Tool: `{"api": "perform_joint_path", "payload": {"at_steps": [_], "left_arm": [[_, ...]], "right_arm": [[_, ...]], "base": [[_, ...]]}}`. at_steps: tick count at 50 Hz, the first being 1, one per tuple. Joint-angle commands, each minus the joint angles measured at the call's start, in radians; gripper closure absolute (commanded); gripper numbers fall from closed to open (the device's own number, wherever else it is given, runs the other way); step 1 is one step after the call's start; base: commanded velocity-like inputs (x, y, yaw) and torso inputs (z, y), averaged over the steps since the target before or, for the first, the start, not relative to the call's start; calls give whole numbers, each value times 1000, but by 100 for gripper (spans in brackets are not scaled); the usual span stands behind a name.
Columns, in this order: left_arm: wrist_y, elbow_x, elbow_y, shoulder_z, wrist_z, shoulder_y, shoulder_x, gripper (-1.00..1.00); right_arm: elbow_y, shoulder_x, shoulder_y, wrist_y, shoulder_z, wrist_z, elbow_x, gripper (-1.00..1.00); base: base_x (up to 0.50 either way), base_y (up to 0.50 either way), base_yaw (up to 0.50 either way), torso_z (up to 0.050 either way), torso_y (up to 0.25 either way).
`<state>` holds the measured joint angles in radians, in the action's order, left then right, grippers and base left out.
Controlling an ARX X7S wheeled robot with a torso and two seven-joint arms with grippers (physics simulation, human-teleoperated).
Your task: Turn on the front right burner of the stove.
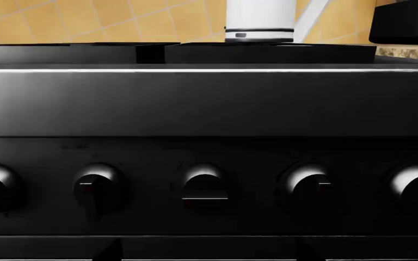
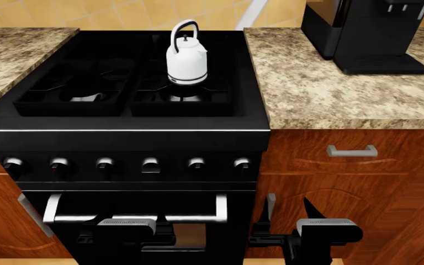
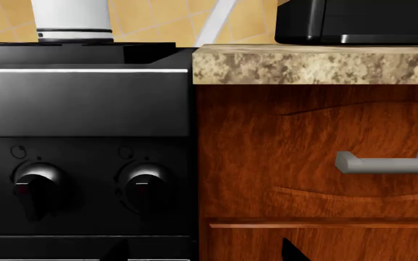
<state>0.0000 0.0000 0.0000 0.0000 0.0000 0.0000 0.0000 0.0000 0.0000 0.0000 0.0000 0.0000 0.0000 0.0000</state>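
Note:
The black stove (image 2: 123,130) fills the left of the head view. Its front right burner (image 2: 186,98) shows a silvery ring through the black grate. A white kettle (image 2: 186,58) stands on that grate just behind it. Six silver-tipped knobs run along the front panel, the rightmost knob (image 2: 242,164) by the cabinet. My left gripper (image 2: 134,231) is open and empty, low in front of the oven door. My right gripper (image 2: 291,210) is open and empty, below the rightmost knob and in front of the cabinet. The right wrist view shows two knobs, the right one (image 3: 145,182) nearest the cabinet.
The silver oven-door handle (image 2: 134,215) runs just above my left gripper. A wooden cabinet with a drawer handle (image 2: 352,150) stands right of the stove. A granite counter (image 2: 344,94) carries a black coffee machine (image 2: 366,33). Another counter (image 2: 13,55) lies to the left.

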Motion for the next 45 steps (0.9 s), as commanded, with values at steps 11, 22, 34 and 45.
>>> {"api": "perform_joint_path", "payload": {"at_steps": [11, 22, 34, 45], "left_arm": [[3, -47, 5, 52, -49, 2, -46, -100], [12, -74, 6, 70, -63, 1, -66, -100], [-9, -78, 4, 92, -85, -4, -82, -100], [-4, -92, 6, 106, -97, -5, -94, -100]], "right_arm": [[25, 45, 8, -4, -61, 57, 34, -100], [46, 60, 25, 4, -85, 82, 51, -100], [53, 75, 28, -1, -105, 100, 64, -100], [52, 87, 29, -2, -119, 115, 75, -100]], "base": [[0, 0, 0, 0, 0], [0, 0, 0, 0, 0], [0, 0, 0, -18, 0], [0, 0, 0, -36, 0]]}}
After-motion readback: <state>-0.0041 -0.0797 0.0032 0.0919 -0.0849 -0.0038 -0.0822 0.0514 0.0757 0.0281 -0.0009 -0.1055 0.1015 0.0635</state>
